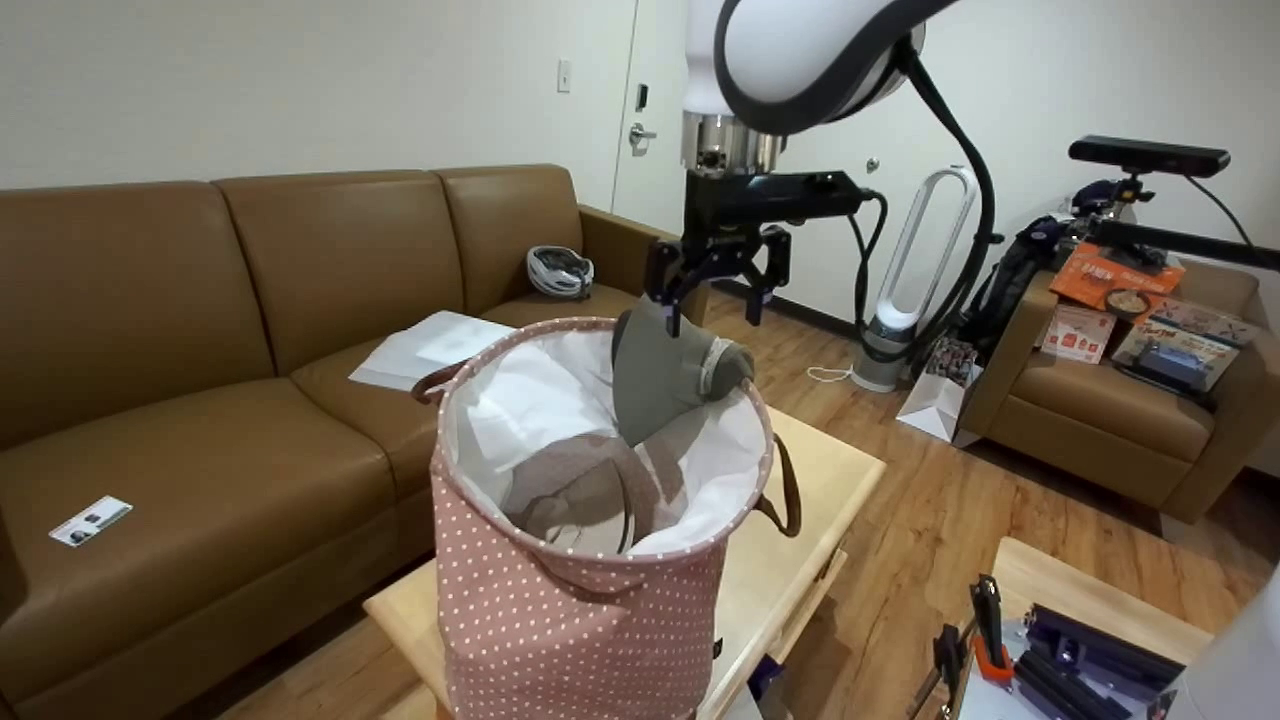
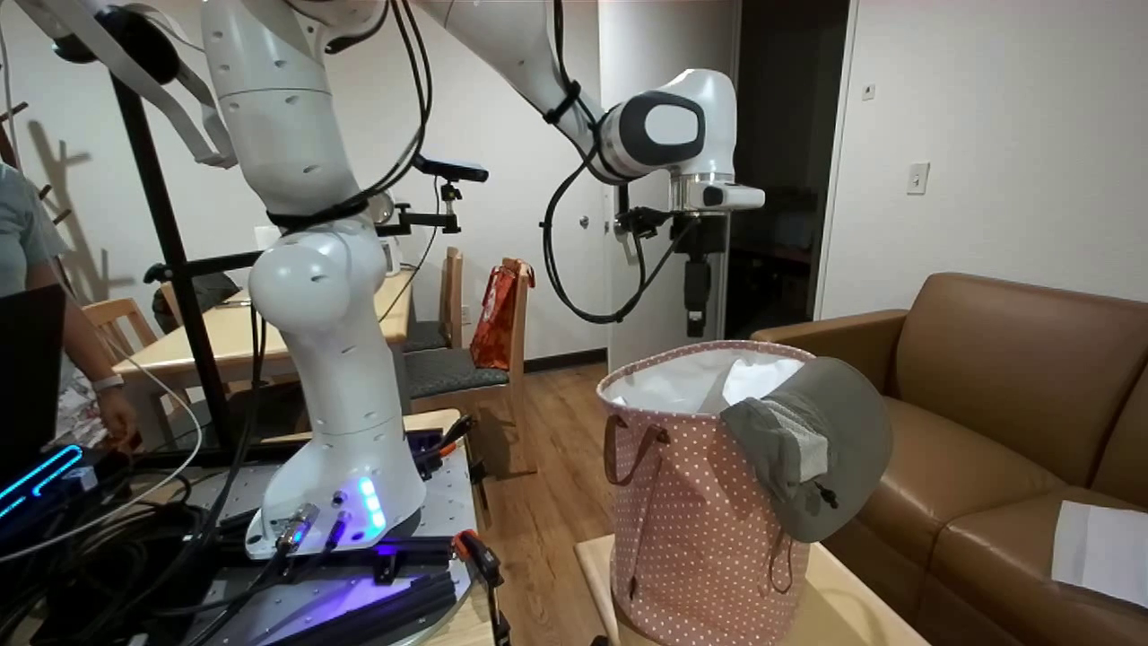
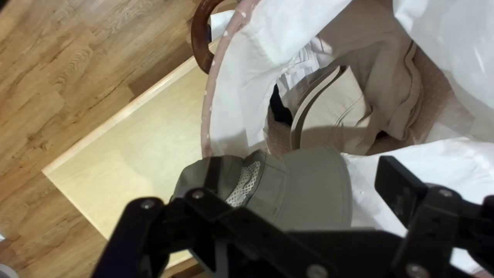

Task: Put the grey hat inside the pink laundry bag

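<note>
Task judged incomplete: the grey hat (image 2: 845, 422) hangs astride the rim of the pink laundry bag (image 2: 686, 529), at about four o'clock in an exterior view, crown outside, brim leaning over the mouth. The gripper (image 1: 714, 314) stands above, released and spread, grasping nothing. Outstanding, by inference: passing the crown over the rim, the chief obstacle. Beige fabric (image 3: 335, 110) lies inside the bag, which stands on a wooden table (image 1: 835, 468). In an exterior view, a white helmet (image 1: 560, 272) rests on the sofa (image 1: 180, 480), towards eleven o'clock, well apart.
</note>
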